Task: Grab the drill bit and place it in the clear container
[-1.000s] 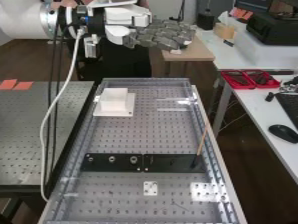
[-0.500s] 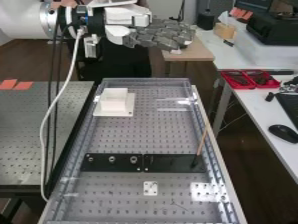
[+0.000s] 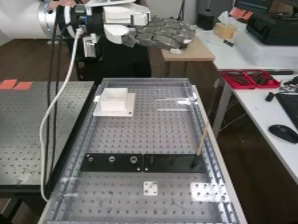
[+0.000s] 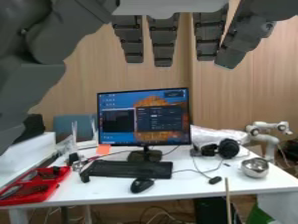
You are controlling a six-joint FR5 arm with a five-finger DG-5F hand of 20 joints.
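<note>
Three round fittings (image 3: 112, 159) sit on the black mounting strip (image 3: 174, 163) in the high view, toward eight o'clock on the perforated bench. At the strip's three o'clock end stands a slender tan rod (image 3: 201, 142), its top leaning toward one o'clock; it may be the drill bit, but the view does not settle that. The white square block (image 3: 114, 100) lies toward eleven o'clock, and the transparent surround (image 3: 145, 80) may be the clear container. Beyond the bench's twelve o'clock end hangs the hand (image 3: 159, 34), fingers straight and empty. The step in hand is the approach: it should come over the confirmed bit, line thumb and fingers up across the shaft, close gently, then lift straight along its axis to avoid snagging.

In the wrist view, the open fingers (image 4: 163, 42) point toward a monitor (image 4: 144, 120) and keyboard (image 4: 130, 169), so the palm probably needs turning benchward first.
</note>
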